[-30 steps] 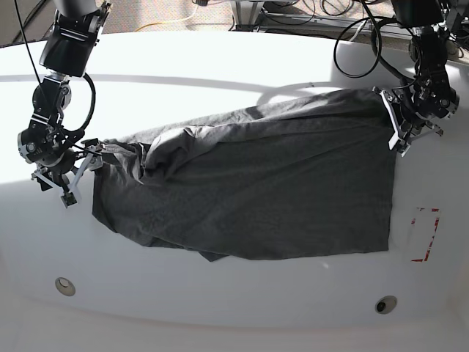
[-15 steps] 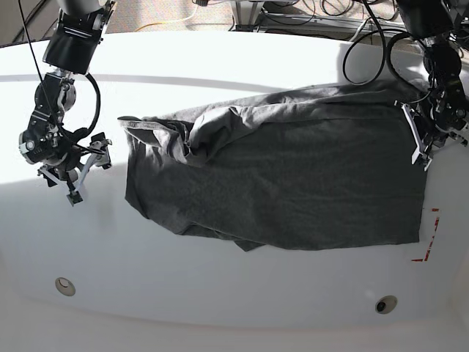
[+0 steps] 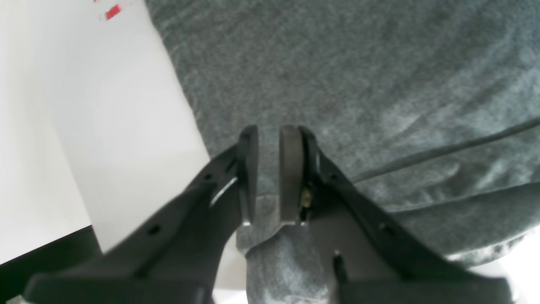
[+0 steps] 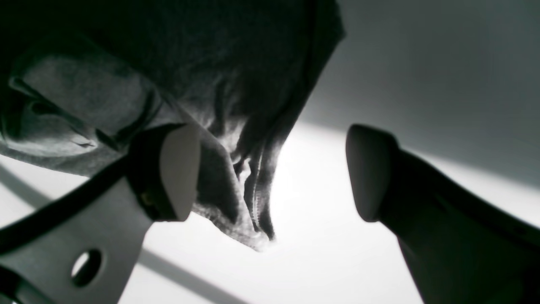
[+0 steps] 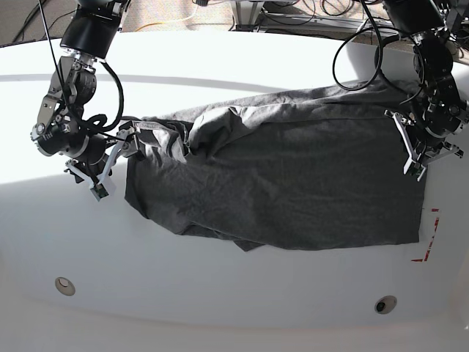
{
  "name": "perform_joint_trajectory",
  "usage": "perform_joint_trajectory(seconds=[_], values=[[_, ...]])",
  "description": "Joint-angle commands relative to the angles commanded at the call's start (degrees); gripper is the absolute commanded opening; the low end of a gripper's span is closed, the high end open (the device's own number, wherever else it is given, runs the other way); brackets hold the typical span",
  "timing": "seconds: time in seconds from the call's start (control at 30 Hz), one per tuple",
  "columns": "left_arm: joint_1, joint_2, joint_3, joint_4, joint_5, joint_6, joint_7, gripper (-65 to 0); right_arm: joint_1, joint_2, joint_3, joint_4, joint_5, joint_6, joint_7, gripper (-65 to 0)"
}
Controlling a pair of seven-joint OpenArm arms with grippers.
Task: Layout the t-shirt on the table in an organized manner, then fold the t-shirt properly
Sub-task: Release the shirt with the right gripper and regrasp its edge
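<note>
now left hand (image 3: 268,175) nearly closed over t-shirt (image 5: 293,176) edge; right hand (image 4: 270,173) wide open, bunched corner between fingers.

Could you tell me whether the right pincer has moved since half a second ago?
Yes. In the base view the right pincer has shifted toward the t-shirt, away from the table's near-left grommet hole.

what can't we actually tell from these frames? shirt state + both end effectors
- Left end effector: jaws nearly closed over the t-shirt; whether cloth is pinched can't be told, the fingers hide the contact in the left wrist view.
- Right end effector: open beside the bunched edge; backlight blackens the cloth.
- Sleeves and collar: buried in folds in the base view.
- Red-tape mark: partly covered by the shirt's hem.
</note>
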Motion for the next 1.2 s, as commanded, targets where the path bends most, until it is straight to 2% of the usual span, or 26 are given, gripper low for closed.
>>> perform_joint_trajectory(seconds=[0.3, 0.5, 0.7, 0.9, 1.07, 1.2], values=[[0.3, -0.1, 0.0, -0.1, 0.1, 0.0, -0.1, -57.4, -5.5, -0.5, -10.5, 8.4, -0.4, 0.0, 0.0, -13.2], [0.4, -0.1, 0.0, -0.2, 0.1, 0.0, -0.1, -57.4, -5.8, -0.6, -12.4, 9.4, -0.5, 0.0, 0.7, -13.3], [0.4, -0.1, 0.0, -0.2, 0.1, 0.0, -0.1, -57.4, -6.0, 0.7, -13.8, 7.6, -0.5, 0.0, 5.5, -13.3], [0.5, -0.1, -0.1, -0.2, 0.1, 0.0, -0.1, -57.4, -6.0, 4.0, -20.7, 4.5, -0.6, 0.0, 11.2, -13.3], [0.5, -0.1, -0.1, -0.2, 0.1, 0.0, -0.1, -57.4, -6.1, 5.9, -23.2, 2.3, -0.8, 0.0, 15.0, -13.5], [0.5, -0.1, -0.1, -0.3, 0.1, 0.0, -0.1, -57.4, -6.0, 6.0, -23.5, 0.6, -5.8, 0.0, 17.9, -18.9]])
